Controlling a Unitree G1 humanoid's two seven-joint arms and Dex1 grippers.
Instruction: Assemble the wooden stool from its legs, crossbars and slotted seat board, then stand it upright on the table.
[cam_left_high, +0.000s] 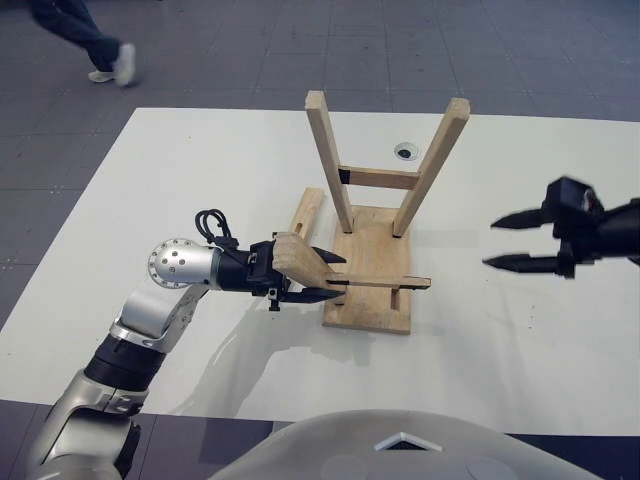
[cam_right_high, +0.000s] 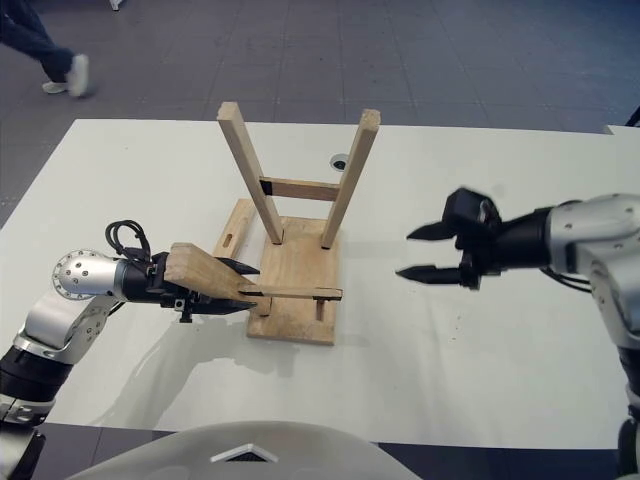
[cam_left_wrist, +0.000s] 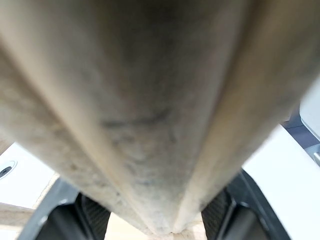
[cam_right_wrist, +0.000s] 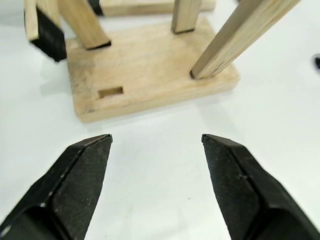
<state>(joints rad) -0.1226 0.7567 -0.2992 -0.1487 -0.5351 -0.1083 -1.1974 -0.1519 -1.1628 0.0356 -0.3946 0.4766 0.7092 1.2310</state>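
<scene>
Two legs rise from the far end of the seat board (cam_left_high: 375, 250), a left leg (cam_left_high: 330, 160) and a right leg (cam_left_high: 432, 165) that splay slightly apart towards their tops, and a crossbar (cam_left_high: 380, 178) joins them partway up. The seat board lies flat near the middle of the white tabletop (cam_left_high: 180, 180), and an empty slot (cam_right_wrist: 110, 92) shows in its near right corner. At the board's near left corner the left tool (cam_left_high: 328, 278) is clenched on a third leg (cam_left_high: 300, 262), with a dark pad (cam_left_wrist: 90, 215) on either side of the wood. It holds this leg tilted, its foot set in the board's near left corner. From the third leg a thin second crossbar (cam_left_high: 385, 283) runs to the right across the near end of the board. A loose leg (cam_left_high: 308, 212) lies flat on the tabletop, just beside the board's far left corner. The right tool (cam_left_high: 491, 244) hangs over the tabletop to the right of the board, apart from it, with its fingers (cam_right_wrist: 80, 170) spread wide and nothing between them. A small round hole (cam_left_high: 405, 151) sits in the tabletop beyond the upright legs.
</scene>
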